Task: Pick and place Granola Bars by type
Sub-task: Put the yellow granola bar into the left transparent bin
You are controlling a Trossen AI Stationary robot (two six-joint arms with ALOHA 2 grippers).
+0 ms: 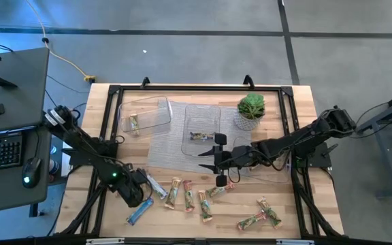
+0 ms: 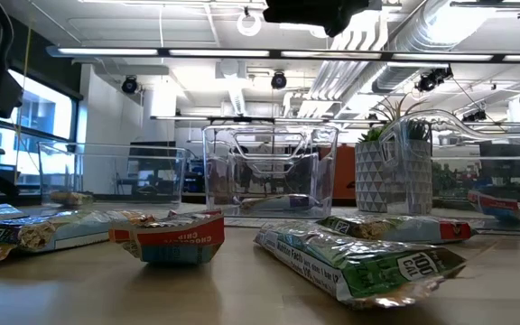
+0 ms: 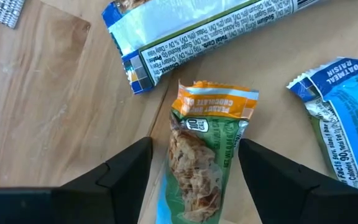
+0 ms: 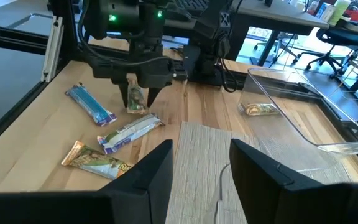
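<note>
My left gripper [image 3: 193, 180] stands with its fingers [image 3: 124, 177] partly open, one on each side of an orange-and-green granola bar [image 3: 205, 155]; the bar lies flat on the wooden table [image 3: 48, 99] between them, and I see a gap on either side, so neither finger touches it; in the right wrist view the same gripper [image 4: 137, 92] hangs low over that bar, near the table's front left corner.

Just beside the bar lies a blue-and-white bar [image 3: 197, 34], and to its other side a blue oatmeal-raisin bar [image 3: 340, 118]; both are close, so room around my left fingers is tight there; the bare wood on the remaining side is open.

My right gripper [image 1: 221, 163] hovers over the grey mat [image 1: 165, 146] at mid-table, its fingers [image 4: 151, 171] apart with nothing between them.

The other granola bars [image 1: 206, 201] lie scattered along the front edge; one blue bar [image 1: 139, 212] sits near the front left edge; one bar lies in the left clear tray [image 1: 152, 103], another in the middle tray [image 1: 194, 112]; a potted plant [image 1: 250, 111] stands just beside the middle tray, toward the back right; the strip of table between mat and front row is mostly open.
</note>
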